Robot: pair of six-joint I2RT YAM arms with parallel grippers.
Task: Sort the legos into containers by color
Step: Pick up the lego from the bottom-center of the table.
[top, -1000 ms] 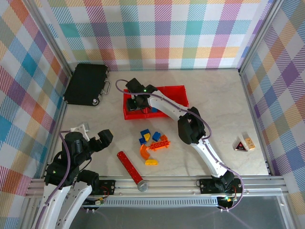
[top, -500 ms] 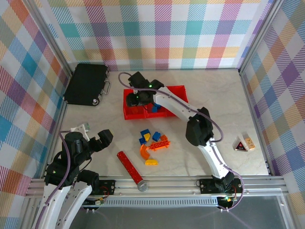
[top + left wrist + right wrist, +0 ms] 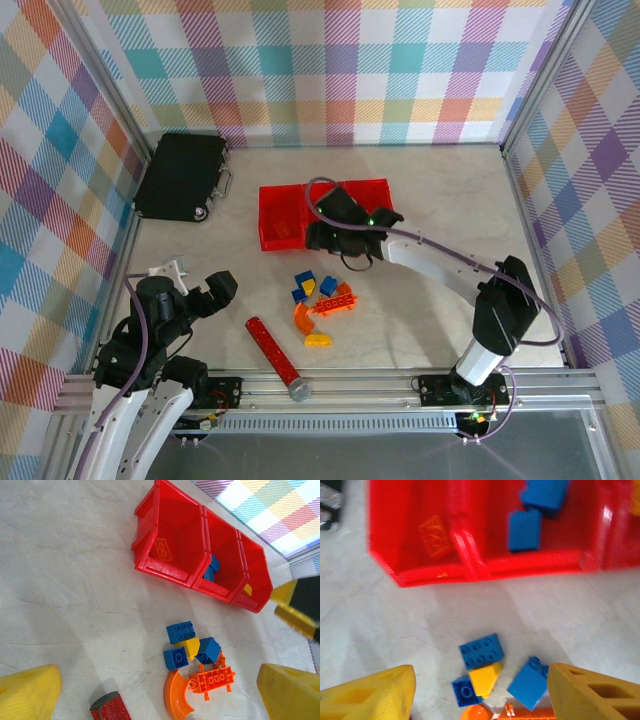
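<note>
The containers [image 3: 275, 205] are three joined red bins at mid table. In the left wrist view the containers [image 3: 175, 525] hold an orange flat lego [image 3: 164, 549], two blue ones [image 3: 212, 567] and a yellow one [image 3: 247, 589], one color in each bin. Loose legos [image 3: 320, 295] lie in front: blue [image 3: 481, 651], yellow [image 3: 485, 677], an orange arch [image 3: 177, 700] and an orange flat piece [image 3: 215, 677]. My right gripper [image 3: 335, 245] [image 3: 480, 690] hovers open between bins and pile, holding nothing. My left gripper [image 3: 215, 292] [image 3: 157, 680] stands open near its base.
A black case [image 3: 180, 175] lies at the back left. A long red cylinder [image 3: 275, 355] with a grey end lies near the front rail, left of the pile. A small triangular object [image 3: 510, 303] sits at the right. Checked walls enclose the table.
My right gripper has drawn back from over the left container toward the pile, and its jaws have opened wider. The left arm has not moved.
</note>
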